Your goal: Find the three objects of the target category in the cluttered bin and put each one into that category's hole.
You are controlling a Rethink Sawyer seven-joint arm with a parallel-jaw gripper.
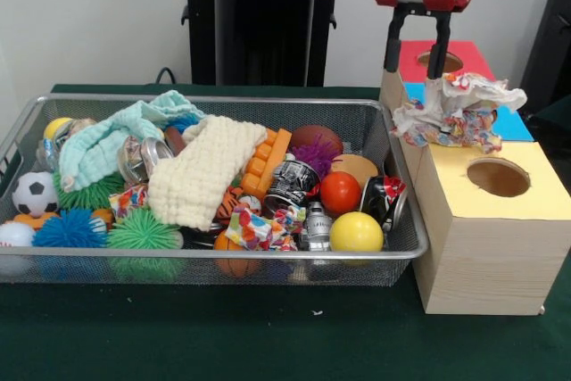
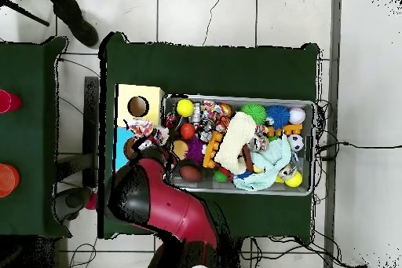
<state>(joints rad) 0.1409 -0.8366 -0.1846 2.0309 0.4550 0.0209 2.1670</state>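
Now, table [image 1: 268,336]: green cloth; bare strip in front of the bin and box, and more bare cloth on the far side in the overhead view.
Bin [image 1: 214,267]: wire mesh, long axis across the table, its right end touching the box; packed to the rim, little free room inside.
Box [image 1: 486,238]: wooden, long axis running away from the camera; yellow top nearest with an uncovered round hole [image 1: 498,178], blue section behind it, red section farthest with a second hole partly seen.
Arm [image 2: 161,206]: red and black, comes in over the box end, clear of the bin.
Wrapper [image 1: 455,111]: crumpled, colourful, long axis across the box; lies over the blue section, overhanging the box's left edge toward the bin.
Pincer [image 1: 416,67]: two black fingers pointing down at a tilt, spread; the right tip meets the wrapper's top, the left tip hangs just beside the box's left edge.
Cloth [image 1: 203,171]: cream knit, lying on top of the clutter, mid-bin.
Ball [image 1: 356,232]: yellow, against the bin's near right rim.
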